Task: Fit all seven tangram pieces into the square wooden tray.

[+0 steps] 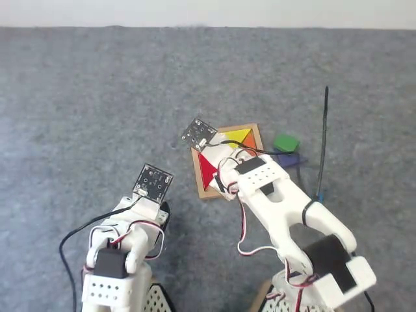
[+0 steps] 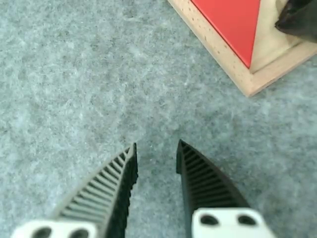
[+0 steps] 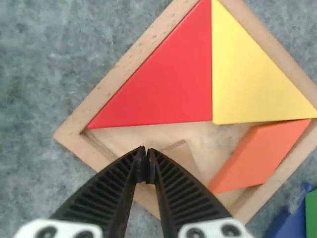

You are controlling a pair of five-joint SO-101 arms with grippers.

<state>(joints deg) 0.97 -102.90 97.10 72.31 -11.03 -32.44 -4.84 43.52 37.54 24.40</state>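
Work surface: grey felt-covered table [image 1: 97, 97].

Square wooden tray [image 1: 201, 188] lies right of centre, one side facing the arms and only slightly tilted. Three pieces are seated in it. The red triangle [image 3: 168, 84] fills the left-hand near portion. The yellow triangle [image 3: 247, 74] fills the far portion, and its edge is flush against the red one. The orange piece [image 3: 262, 153] sits against the yellow triangle's other edge and the tray rim. The rest of the tray floor is bare wood. A pale triangular outline shows on it near the gripper tips, and whether this is a piece or a mark on the floor cannot be determined.

Outside the tray, just beside its right-hand side, lie the green piece [image 1: 286, 142] and the blue piece [image 1: 290, 158]. They are close enough to be touching.

Right gripper [image 3: 147, 153]: jaws pressed together with nothing visible between them, positioned over the tray's bare floor at its near side. The right arm [image 1: 286, 208] stretches across the tray from the near right.

Left gripper [image 2: 156, 148]: jaws parted and holding nothing, over bare felt to the left of the tray's near left corner and apart from it. The left arm [image 1: 123, 253] stands at the near left.
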